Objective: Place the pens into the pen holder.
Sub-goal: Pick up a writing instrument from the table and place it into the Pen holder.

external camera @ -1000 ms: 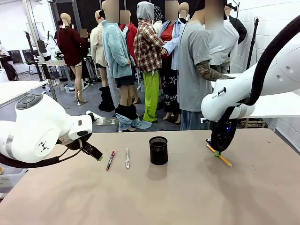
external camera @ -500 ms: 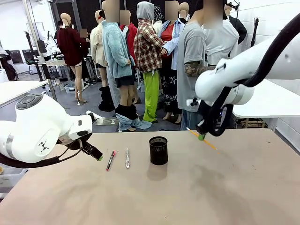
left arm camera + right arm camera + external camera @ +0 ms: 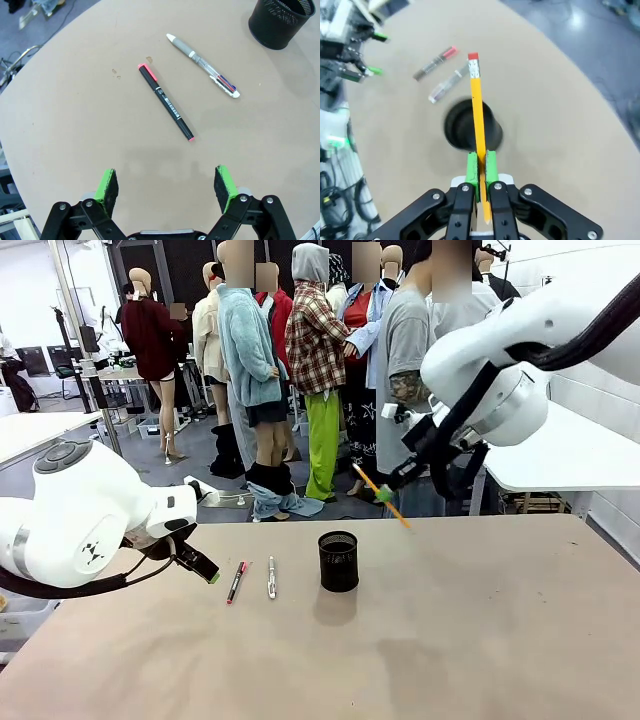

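My right gripper (image 3: pixel 384 494) (image 3: pixel 480 169) is shut on the orange-yellow pencil (image 3: pixel 380 496) (image 3: pixel 478 125), held tilted in the air above and just right of the black mesh pen holder (image 3: pixel 338 561) (image 3: pixel 472 131). On the table left of the holder lie the black pen with red-pink ends (image 3: pixel 236 581) (image 3: pixel 166 102) and the silver-white pen (image 3: pixel 271 577) (image 3: pixel 204 64). The left gripper (image 3: pixel 205 570) (image 3: pixel 167 185) is open, low over the table just left of the black pen, nothing between its fingers. The holder's rim (image 3: pixel 280 20) is at the left wrist view's top right.
The tan table (image 3: pixel 420 660) stretches bare toward its front and right. A person in a grey shirt (image 3: pixel 410 390) stands at the far side behind my right arm. A white table (image 3: pixel 570 455) stands at the right.
The right arm has lifted the pencil off the table's right side and carried it up and left, toward the space above the pen holder. The left arm has stayed still.
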Controlling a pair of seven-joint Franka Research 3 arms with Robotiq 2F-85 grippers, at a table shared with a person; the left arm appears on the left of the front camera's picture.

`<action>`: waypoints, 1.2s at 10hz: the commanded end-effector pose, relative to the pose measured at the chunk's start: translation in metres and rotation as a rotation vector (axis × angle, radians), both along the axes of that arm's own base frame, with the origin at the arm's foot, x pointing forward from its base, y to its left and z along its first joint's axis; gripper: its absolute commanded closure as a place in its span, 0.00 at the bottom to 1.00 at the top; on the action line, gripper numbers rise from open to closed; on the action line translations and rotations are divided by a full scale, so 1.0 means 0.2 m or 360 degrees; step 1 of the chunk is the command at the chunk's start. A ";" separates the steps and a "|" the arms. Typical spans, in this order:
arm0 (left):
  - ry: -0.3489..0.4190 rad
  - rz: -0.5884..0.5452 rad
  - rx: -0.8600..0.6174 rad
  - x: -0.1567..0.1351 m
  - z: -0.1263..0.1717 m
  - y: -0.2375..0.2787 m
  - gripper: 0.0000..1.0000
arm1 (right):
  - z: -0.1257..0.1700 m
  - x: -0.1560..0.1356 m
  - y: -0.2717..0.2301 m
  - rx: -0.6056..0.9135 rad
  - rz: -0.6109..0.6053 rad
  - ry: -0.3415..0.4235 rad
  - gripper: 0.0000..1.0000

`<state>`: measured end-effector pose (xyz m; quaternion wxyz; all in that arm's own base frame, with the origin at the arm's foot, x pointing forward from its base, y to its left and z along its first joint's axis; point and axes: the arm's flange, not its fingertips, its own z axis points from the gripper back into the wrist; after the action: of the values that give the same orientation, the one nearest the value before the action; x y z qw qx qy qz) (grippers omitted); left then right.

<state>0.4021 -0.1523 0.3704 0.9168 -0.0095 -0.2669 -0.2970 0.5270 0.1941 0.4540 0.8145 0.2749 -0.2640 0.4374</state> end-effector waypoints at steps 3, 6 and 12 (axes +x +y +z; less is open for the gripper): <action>-0.0002 0.0005 -0.0004 0.00 0.00 0.01 0.00 | -0.06 -0.01 0.14 0.0543 0.0373 -0.0068 1.00; -0.0002 0.0005 -0.0004 0.00 0.00 0.01 0.00 | -0.16 0.08 0.34 0.0632 0.0412 -0.0129 1.00; -0.0002 0.0005 -0.0004 0.00 0.00 0.01 0.00 | -0.40 0.17 0.39 0.0633 0.0511 -0.0152 1.00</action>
<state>0.4022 -0.1522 0.3704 0.9168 -0.0093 -0.2669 -0.2969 0.5565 0.2719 0.3789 0.6648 0.4445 -0.3266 0.5038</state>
